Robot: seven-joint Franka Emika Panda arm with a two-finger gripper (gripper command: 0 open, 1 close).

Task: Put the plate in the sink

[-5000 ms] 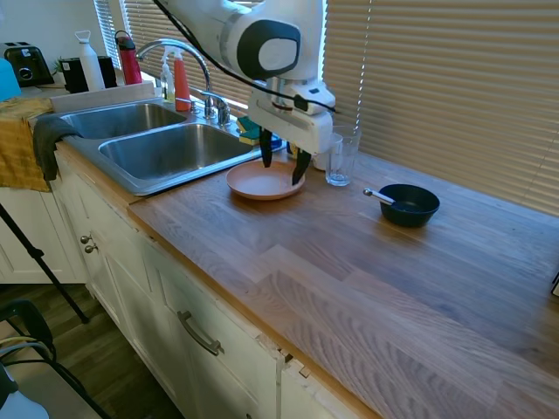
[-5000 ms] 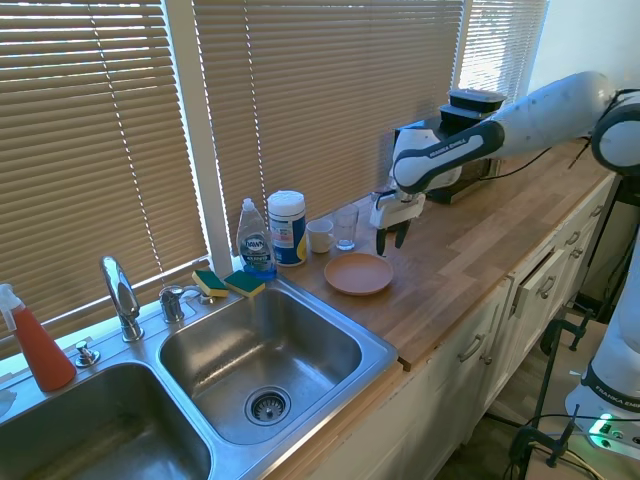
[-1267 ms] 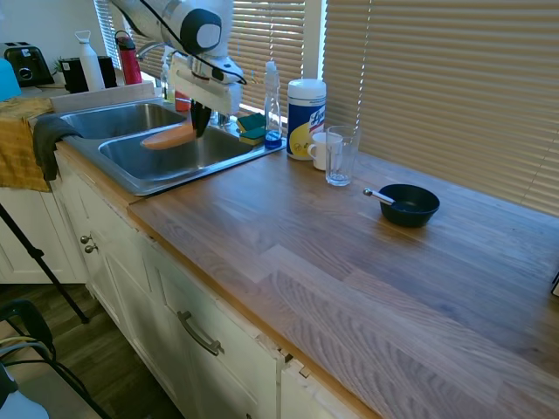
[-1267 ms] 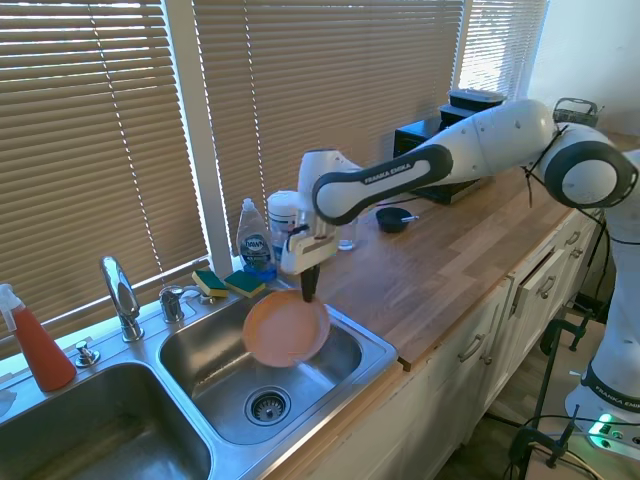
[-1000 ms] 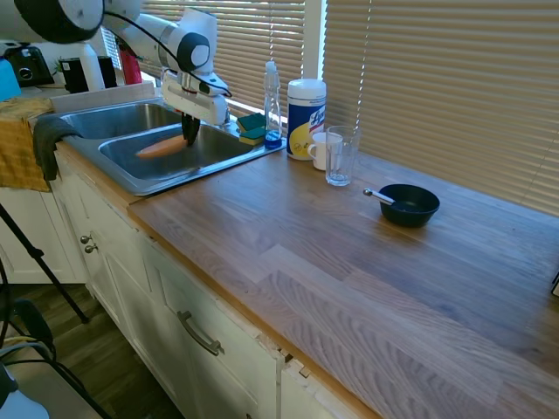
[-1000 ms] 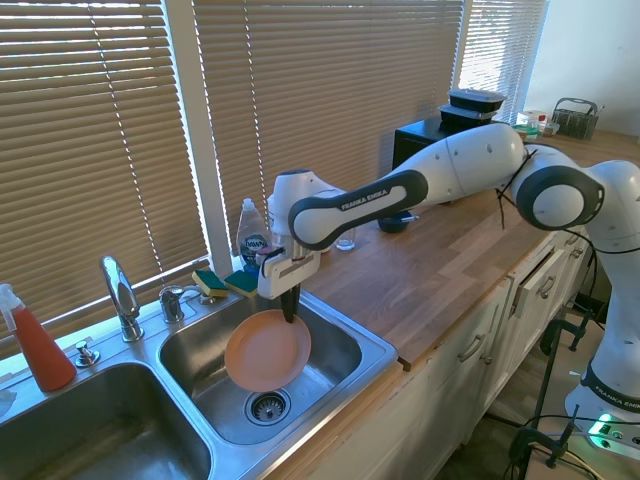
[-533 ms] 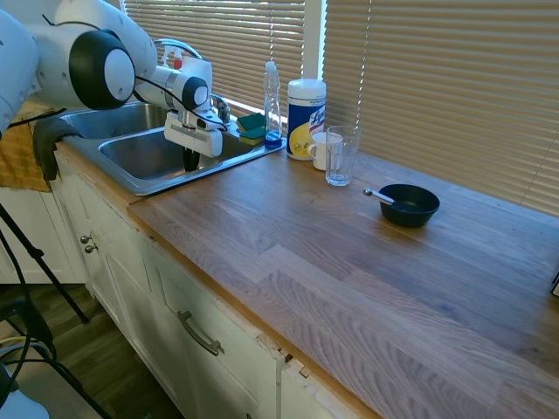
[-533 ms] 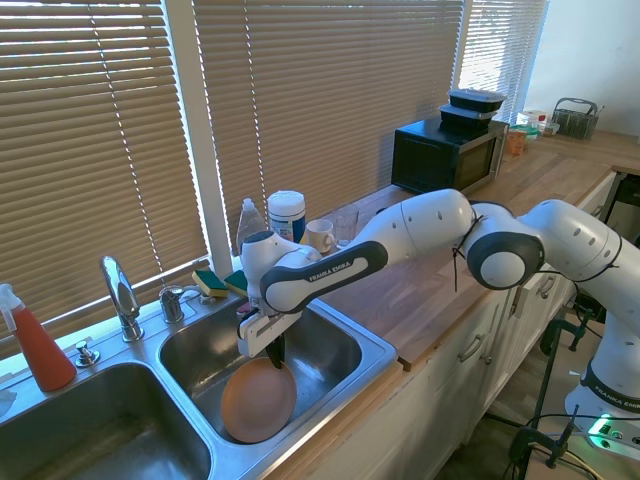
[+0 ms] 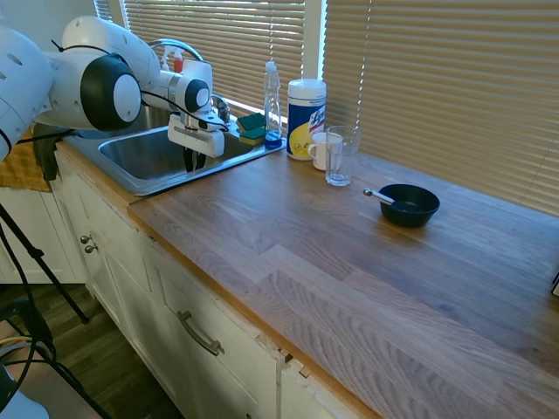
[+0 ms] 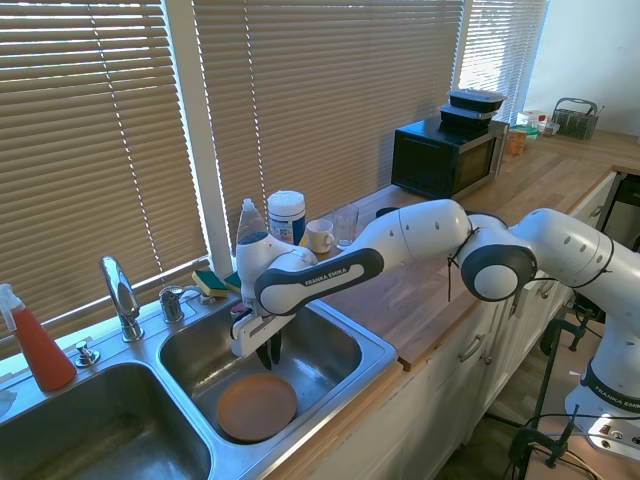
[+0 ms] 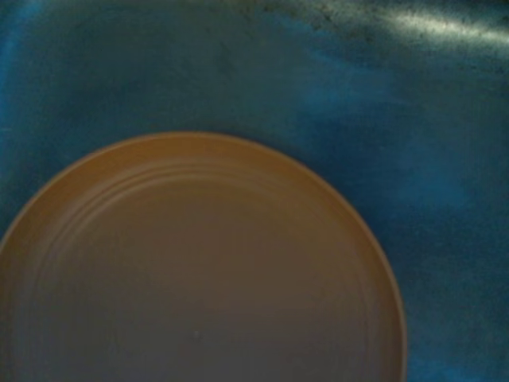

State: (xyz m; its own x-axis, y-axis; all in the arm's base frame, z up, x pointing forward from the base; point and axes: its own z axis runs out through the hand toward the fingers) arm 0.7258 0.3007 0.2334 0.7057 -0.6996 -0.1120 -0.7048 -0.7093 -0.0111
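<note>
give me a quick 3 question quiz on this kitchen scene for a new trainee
1. True or false: the plate lies flat on the bottom of a sink basin.
2. Which basin holds the plate? A) the one nearer the wooden counter B) the one farther from it
3. Fill in: the gripper hangs above the plate with its jaws ____.

Key: 1 true; 2 A; 3 nearly closed, and holding nothing. The wrist view shows the plate on the basin floor from above, with no sign of a grip on it.
</note>
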